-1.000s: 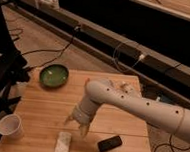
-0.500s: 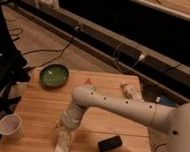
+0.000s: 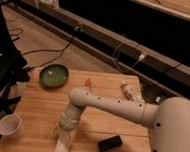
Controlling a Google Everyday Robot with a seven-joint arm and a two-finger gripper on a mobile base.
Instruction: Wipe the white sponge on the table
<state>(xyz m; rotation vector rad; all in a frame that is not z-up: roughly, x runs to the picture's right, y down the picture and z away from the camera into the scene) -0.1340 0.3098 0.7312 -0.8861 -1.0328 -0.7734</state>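
Camera view – gripper [image 3: 66,132] fingers pinch white sponge [image 3: 62,147] – its far end

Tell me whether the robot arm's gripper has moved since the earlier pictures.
Yes: the gripper shifted left, away from the black rectangular block, towards the white paper cup, onto the flat off-white sponge.

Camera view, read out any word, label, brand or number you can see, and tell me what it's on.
None can be read.
The white sponge, beneath the gripper near the front edge of the table: no marking.
The paper cup, green bowl and black block: no marking visible.
The packet at the far right: any print is too blurred to read.
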